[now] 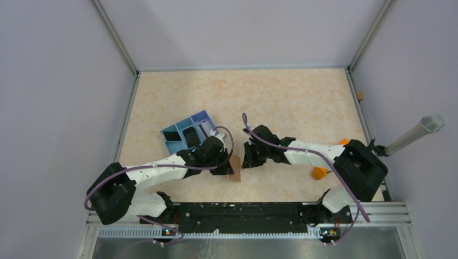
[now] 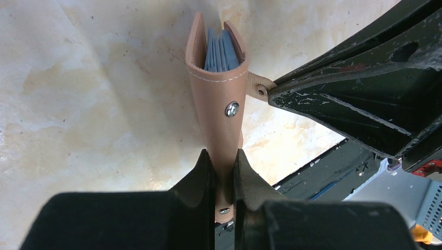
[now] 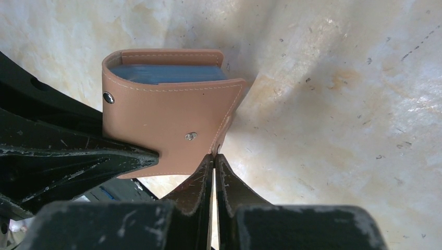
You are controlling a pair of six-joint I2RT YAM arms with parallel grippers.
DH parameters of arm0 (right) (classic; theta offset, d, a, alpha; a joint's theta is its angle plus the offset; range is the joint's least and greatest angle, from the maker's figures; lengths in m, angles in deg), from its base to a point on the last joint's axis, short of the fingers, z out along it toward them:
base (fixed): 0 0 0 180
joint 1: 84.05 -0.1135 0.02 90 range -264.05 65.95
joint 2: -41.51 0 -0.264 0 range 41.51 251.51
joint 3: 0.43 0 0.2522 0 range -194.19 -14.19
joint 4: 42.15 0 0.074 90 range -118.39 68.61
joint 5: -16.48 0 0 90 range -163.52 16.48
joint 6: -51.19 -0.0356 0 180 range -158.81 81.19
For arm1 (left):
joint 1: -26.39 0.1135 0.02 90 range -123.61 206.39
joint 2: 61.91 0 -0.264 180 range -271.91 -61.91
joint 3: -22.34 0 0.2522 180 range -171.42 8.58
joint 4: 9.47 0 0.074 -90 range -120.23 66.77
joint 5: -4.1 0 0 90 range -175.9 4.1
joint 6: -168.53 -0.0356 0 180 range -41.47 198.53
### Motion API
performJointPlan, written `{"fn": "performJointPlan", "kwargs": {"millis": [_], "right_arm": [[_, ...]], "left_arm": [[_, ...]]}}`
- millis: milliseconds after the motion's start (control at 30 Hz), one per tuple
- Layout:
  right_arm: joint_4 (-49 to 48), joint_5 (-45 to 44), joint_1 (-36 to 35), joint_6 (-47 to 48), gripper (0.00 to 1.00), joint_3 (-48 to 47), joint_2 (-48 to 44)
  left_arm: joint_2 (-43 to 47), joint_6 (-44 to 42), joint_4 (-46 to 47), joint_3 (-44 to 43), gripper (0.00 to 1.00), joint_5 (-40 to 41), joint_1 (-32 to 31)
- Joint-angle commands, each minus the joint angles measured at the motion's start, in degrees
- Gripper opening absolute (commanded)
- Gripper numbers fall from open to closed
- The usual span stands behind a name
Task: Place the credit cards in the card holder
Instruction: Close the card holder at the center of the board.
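The brown card holder (image 2: 219,99) stands on edge above the table, and my left gripper (image 2: 224,161) is shut on its lower end. Several light blue credit cards (image 2: 221,52) sit tucked in its open top. In the right wrist view the card holder (image 3: 167,120) shows its broad stitched side with two snaps, the blue credit cards (image 3: 167,73) inside. My right gripper (image 3: 214,156) is shut, its tips pinching the corner of the holder's flap. From above, the card holder (image 1: 235,170) lies between the left gripper (image 1: 224,166) and the right gripper (image 1: 247,161).
A blue box with divided compartments (image 1: 189,132) sits just behind the left arm. An orange carrot-shaped object (image 1: 320,172) lies by the right arm's base. A metal tube (image 1: 416,134) leans in at the right wall. The black front rail (image 1: 243,210) runs close below the holder.
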Motion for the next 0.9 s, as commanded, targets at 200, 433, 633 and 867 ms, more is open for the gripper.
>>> {"fn": "performJointPlan", "kwargs": {"millis": [200,433,633,867], "right_arm": [[-5.4,3.3,-1.0,-0.1,0.0,-0.6,-0.6],[-6.6,4.1,-2.0,0.0,0.0,-1.1,1.0],[-8.3,4.9,-2.4,-0.1,0.0,-0.7,1.7],[-8.6,5.3,-2.4,0.0,0.0,-0.3,2.5]], "left_arm": [[-0.1,-0.8,-2.2,0.2,0.0,0.9,-0.6],[-0.4,-0.7,-1.9,0.0,0.0,0.8,-0.6],[-0.8,-0.7,-1.4,0.0,0.0,0.5,-0.6],[-0.8,-0.7,-1.4,0.1,0.0,0.4,-0.6]]}}
